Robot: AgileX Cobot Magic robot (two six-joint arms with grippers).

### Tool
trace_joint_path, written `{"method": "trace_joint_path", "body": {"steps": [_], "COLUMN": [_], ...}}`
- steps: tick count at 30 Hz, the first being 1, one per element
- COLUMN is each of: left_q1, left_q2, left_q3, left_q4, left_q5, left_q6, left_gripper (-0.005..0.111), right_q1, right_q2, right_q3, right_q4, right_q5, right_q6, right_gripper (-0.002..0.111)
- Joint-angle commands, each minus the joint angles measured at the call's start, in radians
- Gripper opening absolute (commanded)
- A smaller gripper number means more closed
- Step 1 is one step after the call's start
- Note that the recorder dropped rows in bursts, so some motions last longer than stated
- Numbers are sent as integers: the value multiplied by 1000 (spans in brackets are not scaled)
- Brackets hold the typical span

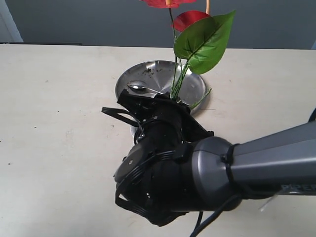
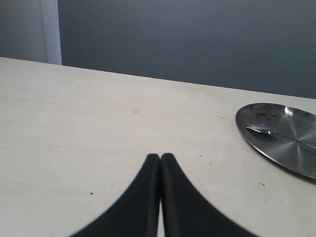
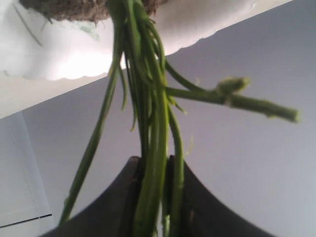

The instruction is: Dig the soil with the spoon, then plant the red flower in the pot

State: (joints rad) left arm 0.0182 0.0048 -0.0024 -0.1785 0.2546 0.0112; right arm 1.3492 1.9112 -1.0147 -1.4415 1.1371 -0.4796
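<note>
The red flower (image 1: 190, 19) stands upright with its big green leaf (image 1: 207, 42) over the middle of the table. My right gripper (image 3: 154, 160) is opening around its bundled green stems (image 3: 150, 113). The stem ends reach into dark soil (image 3: 64, 9) in the white scalloped pot (image 3: 74, 59). In the exterior view my right arm (image 1: 163, 148) hides almost all of the pot. The silver spoon (image 1: 140, 88) lies in the round steel plate (image 1: 197, 94). My left gripper (image 2: 161, 155) is shut on nothing, high over bare table, left of the plate (image 2: 296, 148) and spoon (image 2: 261, 130).
Loose soil crumbs (image 1: 150, 71) lie scattered in the steel plate behind the flower. The pale tabletop (image 1: 59, 108) stretches to the left and right. A grey wall (image 1: 98, 19) runs behind the table's far edge.
</note>
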Motion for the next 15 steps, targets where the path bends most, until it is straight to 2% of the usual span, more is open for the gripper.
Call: {"method": "trace_joint_path", "body": {"steps": [1,5,7,15], "left_q1": [2,2,2,2], "left_q2": [-5,-5,-5,-5], "left_q3": [2,2,2,2], "left_q4": [2,2,2,2], "left_q5": [-15,-15,-15,-15], "left_q6": [-1,-1,-1,-1], "left_gripper": [0,0,0,0], "right_q1": [7,7,7,34], "right_q2": [-1,-1,-1,-1], "right_q3": [3,3,3,3], "right_q4": [29,28,24,45], "right_q5": [-56,-56,-52,-15], "right_q6": [5,6,6,6], "right_gripper": [31,45,48,48]}}
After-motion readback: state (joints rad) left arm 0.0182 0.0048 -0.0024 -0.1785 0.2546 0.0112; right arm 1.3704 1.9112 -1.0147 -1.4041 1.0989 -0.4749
